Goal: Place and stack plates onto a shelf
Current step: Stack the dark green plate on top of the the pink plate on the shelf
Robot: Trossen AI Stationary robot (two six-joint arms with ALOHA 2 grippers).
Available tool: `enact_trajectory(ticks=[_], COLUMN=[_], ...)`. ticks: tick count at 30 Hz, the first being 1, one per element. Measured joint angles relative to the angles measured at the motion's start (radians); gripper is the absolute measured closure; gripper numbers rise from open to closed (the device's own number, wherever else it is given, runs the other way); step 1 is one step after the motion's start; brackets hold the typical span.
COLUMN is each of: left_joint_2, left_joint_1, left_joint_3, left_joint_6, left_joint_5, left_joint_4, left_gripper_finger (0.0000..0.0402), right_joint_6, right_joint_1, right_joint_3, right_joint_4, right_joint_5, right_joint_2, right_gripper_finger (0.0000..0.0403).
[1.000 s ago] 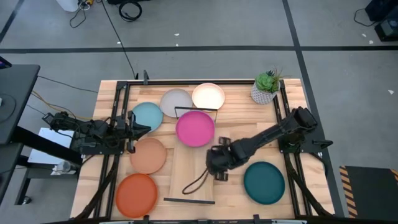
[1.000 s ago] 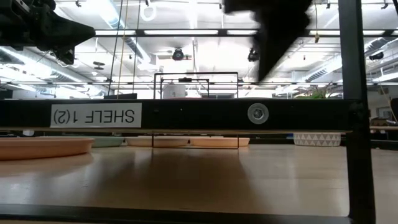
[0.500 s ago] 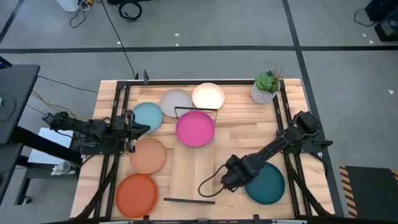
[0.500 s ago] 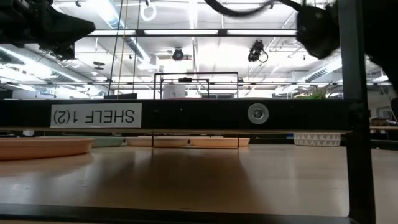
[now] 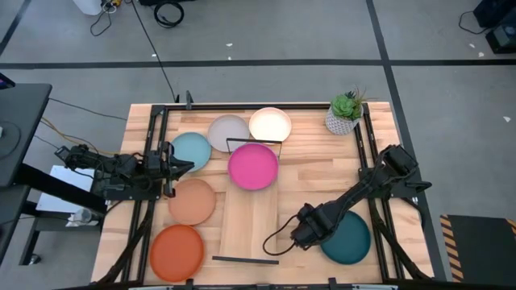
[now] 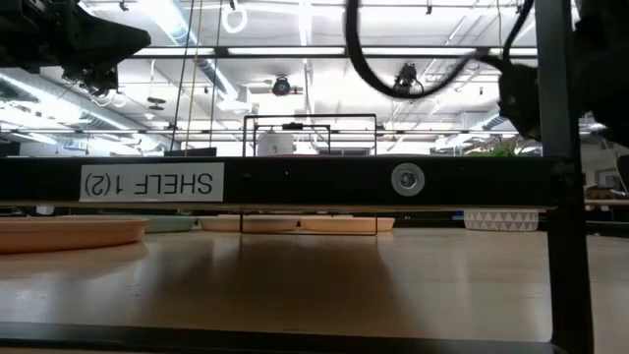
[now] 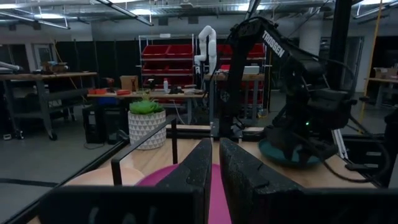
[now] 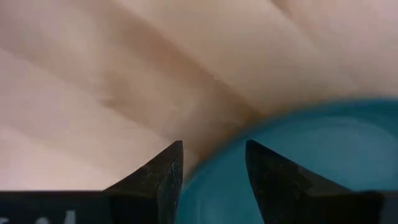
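The dark teal plate point(image 5: 348, 238) lies on the table's near right part. My right gripper point(image 5: 308, 232) is open and low over its left rim; in the right wrist view point(image 8: 211, 168) one finger stands outside the rim point(image 8: 219, 157) and one over the plate's inside. The shelf point(image 5: 250, 221) lies along the table's middle, and the magenta plate point(image 5: 253, 166) rests on its far end. Light blue point(image 5: 191, 151), grey point(image 5: 228, 131), cream point(image 5: 270, 124), peach point(image 5: 192, 201) and orange point(image 5: 176, 251) plates lie flat on the table. My left gripper point(image 5: 181, 163) waits shut by the light blue plate. My right gripper comes down at the dark teal plate's left rim point(image 8: 219, 157) from above, with its fingers on either side of the edge. Whether a finger touches the plate, I cannot tell. The plate lies flat on the table.
A potted plant point(image 5: 345, 113) stands at the far right corner. A black cable loop point(image 5: 276, 239) hangs from the right arm over the shelf's near end. Black wire frames point(image 5: 254, 145) stand at both short ends of the shelf. Bare board runs between the magenta plate and the near frame.
My right gripper has moved from above the shelf's middle toward the near right, to the dark teal plate's left rim, and has come lower. Its cable loop has followed. No plate has moved.
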Motion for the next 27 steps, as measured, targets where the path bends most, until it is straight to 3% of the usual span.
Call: enact_trajectory(ticks=[3,8,10,21,27], left_joint_2=[0.0,0.0,0.0,0.0,0.0], left_joint_1=[0.0,0.0,0.0,0.0,0.0], left_joint_3=[0.0,0.0,0.0,0.0,0.0], left_joint_6=[-0.011,-0.017,-0.041,-0.119,-0.137], left_joint_5=[0.0,0.0,0.0,0.003,0.003], left_joint_4=[-0.001,-0.006,-0.006,-0.013,-0.013], left_gripper_finger=[0.0363,0.0363,0.0363,0.0363,0.0363], right_joint_6=[-0.079,-0.25,-0.318,-0.607,-0.79], right_joint_1=[-0.007,-0.024,-0.031,-0.046,-0.045], right_joint_3=[-0.007,-0.007,-0.004,0.204,0.361], right_joint_4=[0.003,0.026,0.011,-0.359,-0.509], right_joint_5=[-0.001,-0.017,-0.023,0.162,0.363], right_joint_2=[0.0,0.0,-0.006,-0.002,-0.003], right_gripper_finger=[0.0261,0.0364,0.0387,0.039,0.039])
